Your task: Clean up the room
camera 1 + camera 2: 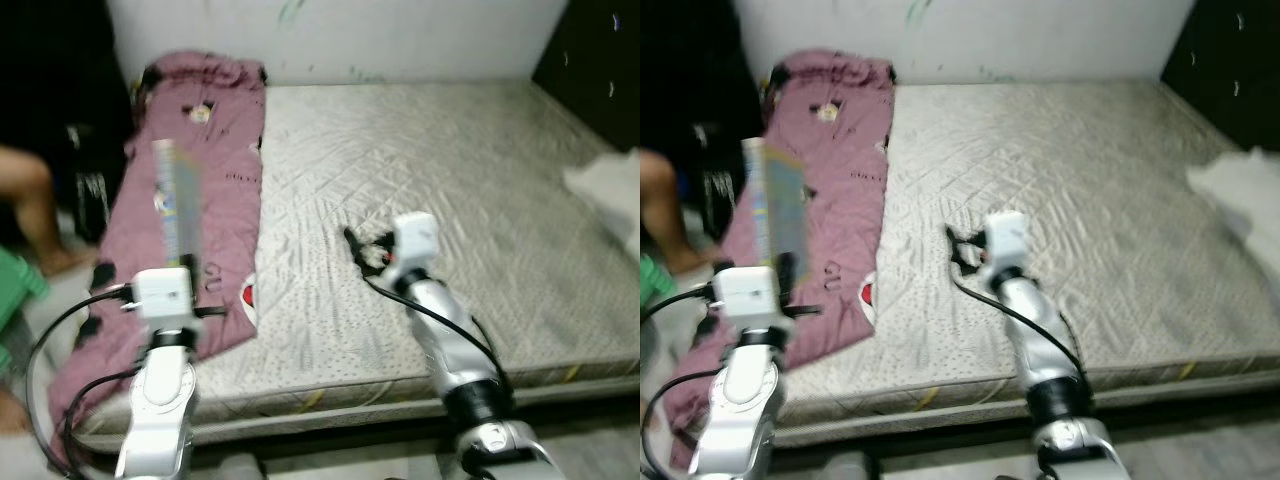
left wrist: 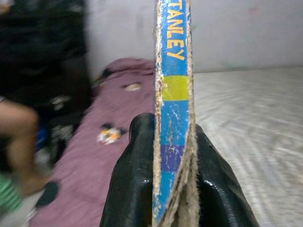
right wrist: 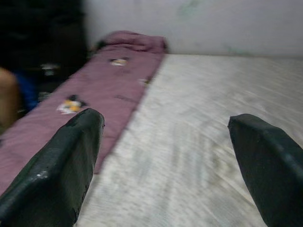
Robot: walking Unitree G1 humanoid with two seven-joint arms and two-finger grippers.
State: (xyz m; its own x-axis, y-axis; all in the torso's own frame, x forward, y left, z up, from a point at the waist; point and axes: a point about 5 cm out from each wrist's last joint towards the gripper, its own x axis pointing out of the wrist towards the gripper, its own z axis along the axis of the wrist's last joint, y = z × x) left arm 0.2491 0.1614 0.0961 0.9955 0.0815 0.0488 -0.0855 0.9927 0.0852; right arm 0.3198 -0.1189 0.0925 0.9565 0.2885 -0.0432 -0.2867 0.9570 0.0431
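Observation:
My left gripper (image 2: 163,189) is shut on a thin worn book (image 2: 173,94) with a blue, yellow and purple spine that reads "STANLEY". I hold the book (image 1: 178,205) upright over the mauve blanket (image 1: 205,170) at the bed's left side. My right gripper (image 3: 170,156) is open over the bare grey mattress (image 1: 450,180), with nothing between its fingers (image 3: 61,165). In the left eye view the right gripper (image 1: 365,250) sits near the mattress middle.
A person's bare leg (image 1: 35,205) and a green item (image 1: 18,285) are at the far left beside the bed. A white cloth (image 1: 610,190) lies at the bed's right edge. Dark furniture (image 1: 600,60) stands at the back right, a white wall (image 1: 350,35) behind.

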